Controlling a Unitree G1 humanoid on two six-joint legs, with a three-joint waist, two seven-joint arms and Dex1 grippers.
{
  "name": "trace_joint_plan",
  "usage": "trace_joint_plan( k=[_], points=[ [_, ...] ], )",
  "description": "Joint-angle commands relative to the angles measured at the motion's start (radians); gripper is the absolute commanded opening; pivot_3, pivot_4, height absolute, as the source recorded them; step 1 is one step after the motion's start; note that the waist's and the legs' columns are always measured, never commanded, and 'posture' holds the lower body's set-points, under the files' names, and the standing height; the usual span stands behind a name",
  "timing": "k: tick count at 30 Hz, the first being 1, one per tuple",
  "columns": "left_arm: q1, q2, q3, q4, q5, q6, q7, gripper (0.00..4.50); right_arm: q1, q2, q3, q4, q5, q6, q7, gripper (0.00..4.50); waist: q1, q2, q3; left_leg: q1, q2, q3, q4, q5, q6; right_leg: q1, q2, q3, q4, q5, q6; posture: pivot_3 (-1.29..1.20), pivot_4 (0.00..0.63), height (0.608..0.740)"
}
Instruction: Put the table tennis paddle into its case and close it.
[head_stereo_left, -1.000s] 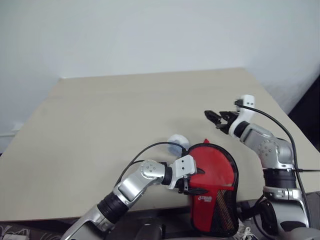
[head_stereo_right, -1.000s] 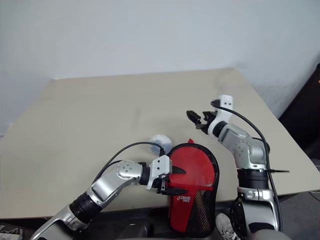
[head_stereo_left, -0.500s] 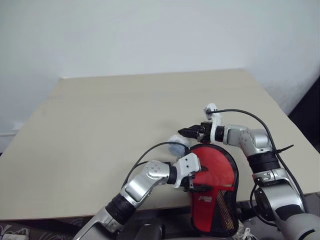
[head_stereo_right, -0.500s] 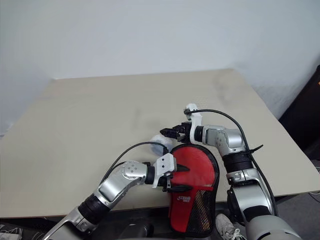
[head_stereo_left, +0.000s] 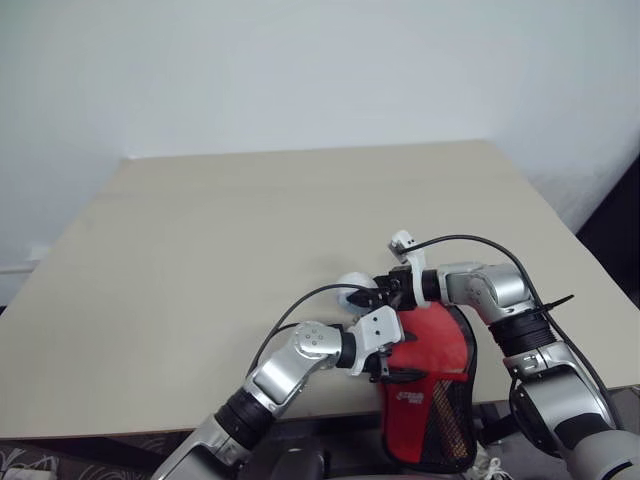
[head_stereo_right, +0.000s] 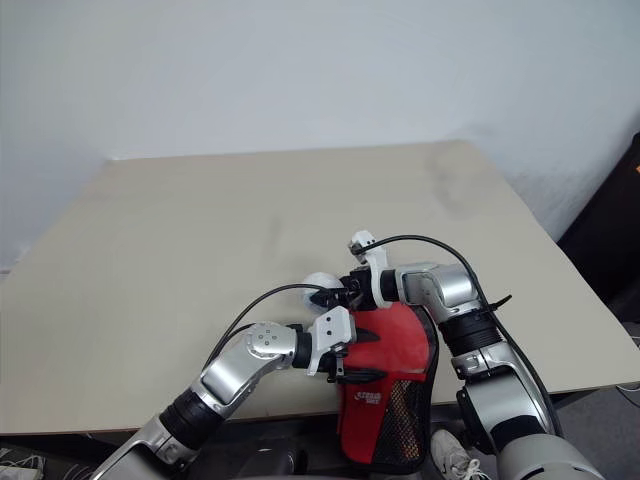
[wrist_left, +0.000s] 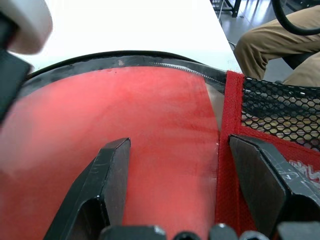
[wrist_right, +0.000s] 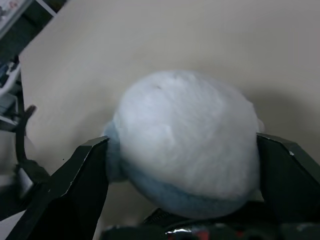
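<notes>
Two tools at the desk's near edge | our left tool gapes over the case, its long axis overhanging that edge | right tool open astride a fluffy lump; left is nearer.

Red paddle case at the table's near edge.
Its mesh end hangs over; red shows through the clear panel.

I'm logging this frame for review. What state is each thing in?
case: on the table edge, hanging over, paddle's red face inside.
fluffy lump: on the table, between the right gripper's open fingers.
left gripper: open, over the case.
right gripper: open around the lump.
</notes>
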Motion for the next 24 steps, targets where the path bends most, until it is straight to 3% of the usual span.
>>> trace_joint_plan(
  k=[1,4,8,11,14,19,24],
  points=[
    [0.012,0.008,-0.006,0.062,0.037,0.034,0.010,3.31,0.002,0.003,0.003,-0.018,-0.031,-0.036,-0.002,4.32,0.000,0.000,0.000,0.000,0.000,0.000,0.000,0.000,0.000,0.000,0.000,0.000,0.000,0.000,0.000,0.00,0.000,0.740],
    [0.014,0.005,-0.002,0.063,0.037,0.040,0.016,3.32,0.006,0.011,-0.018,-0.013,-0.033,-0.051,-0.002,3.58,0.000,0.000,0.000,0.000,0.000,0.000,0.000,0.000,0.000,0.000,0.000,0.000,0.000,0.000,0.000,0.00,0.000,0.740],
    [0.013,0.002,0.004,0.065,0.037,0.048,0.019,3.32,0.003,0.023,-0.045,0.001,-0.038,-0.076,-0.018,2.18,0.000,0.000,0.000,0.000,0.000,0.000,0.000,0.000,0.000,0.000,0.000,0.000,0.000,0.000,0.000,0.00,0.000,0.740],
    [0.013,-0.001,0.007,0.067,0.038,0.062,0.020,3.32,-0.026,0.059,-0.135,0.060,-0.026,-0.116,-0.089,1.16,0.000,0.000,0.000,0.001,0.000,-0.001,0.000,0.000,0.000,0.001,0.000,0.000,0.000,0.000,0.000,0.00,0.000,0.740],
    [0.010,-0.008,0.009,0.073,0.036,0.076,0.020,3.32,-0.047,0.104,-0.229,0.107,-0.021,-0.174,-0.180,0.42,-0.001,0.000,0.000,0.001,0.000,-0.001,0.000,0.000,0.000,0.001,0.000,0.000,0.001,0.000,0.000,0.00,0.000,0.740],
    [0.000,-0.020,0.015,0.087,0.038,0.083,0.022,3.32,-0.069,0.154,-0.319,0.201,-0.052,-0.249,-0.332,0.32,0.000,0.000,0.000,0.001,0.000,-0.001,0.000,0.000,0.000,0.001,0.000,0.000,0.001,0.000,0.000,0.00,0.000,0.740],
    [-0.021,-0.037,0.020,0.122,0.040,0.078,0.020,3.32,-0.068,0.130,-0.368,0.264,-0.091,-0.326,-0.423,0.31,-0.001,0.000,0.000,0.001,0.000,-0.001,0.000,0.000,0.000,0.001,0.000,0.000,0.001,0.000,0.000,0.00,0.000,0.740]
  ],
)
